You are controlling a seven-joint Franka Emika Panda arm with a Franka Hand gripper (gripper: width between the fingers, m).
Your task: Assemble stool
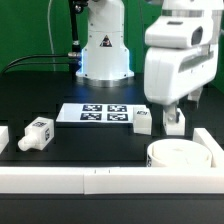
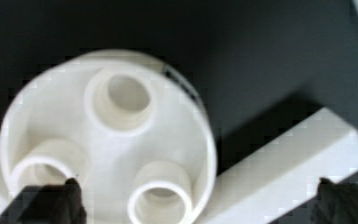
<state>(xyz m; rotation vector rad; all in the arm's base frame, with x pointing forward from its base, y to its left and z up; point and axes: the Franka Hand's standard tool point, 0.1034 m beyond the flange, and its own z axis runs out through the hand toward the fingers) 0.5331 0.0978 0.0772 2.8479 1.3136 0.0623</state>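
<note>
Our gripper (image 2: 194,203) stands wide and empty over the thick white round plastic seat (image 2: 108,143). We should lift straight, without nudging it, then fetch the nearby chunky white tagged leg (image 1: 143,120).

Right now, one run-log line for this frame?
pincer: open, empty, above seat | seat: flat, sockets up, unfilled, in rail corner | legs: three seen loose on table

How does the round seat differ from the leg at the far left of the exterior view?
The seat is a wide round disc; the leg is a short, much smaller block. The seat shows round sockets; the leg shows a black-and-white tag. The seat sits in the corner of the rails; the leg lies out on the table. Both are white.
</note>
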